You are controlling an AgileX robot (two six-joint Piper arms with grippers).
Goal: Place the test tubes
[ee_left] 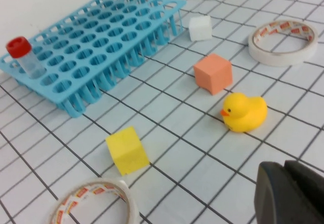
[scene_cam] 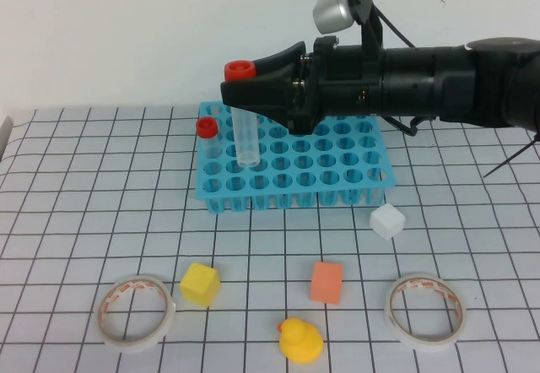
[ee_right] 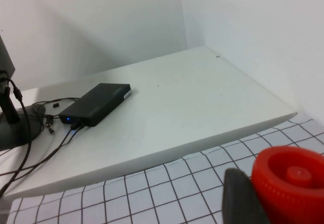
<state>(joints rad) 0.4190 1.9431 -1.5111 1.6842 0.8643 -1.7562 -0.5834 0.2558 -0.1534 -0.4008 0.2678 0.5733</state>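
The right gripper pinches a clear tube just under its red cap, tip hanging over the blue rack (light, smooth plastic, probably slippery; the neck suits best). The left gripper sits closed and empty, low over the front of the table.

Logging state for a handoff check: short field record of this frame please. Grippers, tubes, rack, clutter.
right gripper: above the rack, shut on held test tube
held test tube: red cap up, lower end at the rack's top; seated or not, cannot tell
left gripper: shut, holding nothing, above the table's front
blue rack: mostly empty holes
seated test tube: red cap, at the rack's left edge
clutter: yellow cube, orange cube, white cube, rubber duck, left tape roll, right tape roll
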